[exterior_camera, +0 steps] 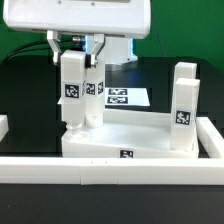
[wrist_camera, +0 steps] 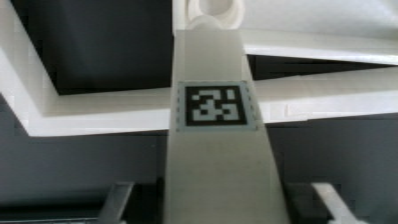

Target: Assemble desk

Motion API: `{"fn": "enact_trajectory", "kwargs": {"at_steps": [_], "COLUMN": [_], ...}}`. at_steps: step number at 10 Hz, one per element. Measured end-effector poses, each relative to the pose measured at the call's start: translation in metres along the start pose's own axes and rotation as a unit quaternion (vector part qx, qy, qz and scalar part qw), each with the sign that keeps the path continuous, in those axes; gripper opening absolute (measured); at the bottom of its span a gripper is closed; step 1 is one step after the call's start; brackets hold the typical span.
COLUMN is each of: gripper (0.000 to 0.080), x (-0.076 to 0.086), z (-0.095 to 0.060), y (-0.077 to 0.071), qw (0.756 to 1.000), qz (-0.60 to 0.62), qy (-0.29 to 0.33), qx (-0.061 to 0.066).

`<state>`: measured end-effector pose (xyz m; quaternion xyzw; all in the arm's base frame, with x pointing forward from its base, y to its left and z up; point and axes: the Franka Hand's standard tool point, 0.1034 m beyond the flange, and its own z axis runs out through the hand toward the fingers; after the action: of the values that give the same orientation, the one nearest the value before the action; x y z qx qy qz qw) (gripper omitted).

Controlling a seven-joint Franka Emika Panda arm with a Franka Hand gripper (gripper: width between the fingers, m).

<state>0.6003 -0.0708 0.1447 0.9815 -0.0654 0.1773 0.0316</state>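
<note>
Desk top (exterior_camera: pixel 125 145): white, rectangular, tray-like with a raised rim, lying on the black table (exterior_camera: pixel 25 90) just behind the long low white border wall (exterior_camera: pixel 110 167) at the near edge. One black-and-white square tag on its near rim, facing the exterior view. In the wrist view, seen as a white surface (wrist_camera: pixel 71 105) with a raised rim at the upper right, cropped at the picture's edges.

Marker board (exterior_camera: pixel 125 97): flat, white, several tags, lying farther back on the table; partly blocked by the two left posts in front.

Right leg (exterior_camera: pixel 183 105): white square post standing upright at the exterior view's right end of the desk top, tag on its near face. Whether seated in a socket or merely standing there, cannot tell.

Left leg (exterior_camera: pixel 72 90): white square post, upright, tag on its near face, at the exterior view's left end of the desk top, lower end at or on the corner; contact itself hard to make out. In the wrist view fills the middle (wrist_camera: pixel 217 120), tag clearly readable, far end reaching a rounded socket-like shape, blurred.

Another tagged post (exterior_camera: pixel 93 90) just behind the left leg, partly hidden.

Gripper (exterior_camera: pixel 72 52): closed around the upper end of the left leg, fingers (wrist_camera: pixel 329 200) showing on either side of the post in the wrist view, cut off by the frame edge. Arm body above, large and white, cropped at the top.
</note>
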Motion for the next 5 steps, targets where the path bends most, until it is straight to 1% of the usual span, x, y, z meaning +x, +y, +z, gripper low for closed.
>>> {"fn": "enact_trajectory", "kwargs": {"at_steps": [2, 5], "gripper": [0.0288, 0.0288], "x": [-0.0008, -0.0076], "z": [0.0004, 0.0016], "y": [-0.0007, -0.0083], "qw": [1.0, 1.0], "qz": [0.0, 0.0], "qy": [0.0, -0.004], "qx": [0.0, 0.003]}}
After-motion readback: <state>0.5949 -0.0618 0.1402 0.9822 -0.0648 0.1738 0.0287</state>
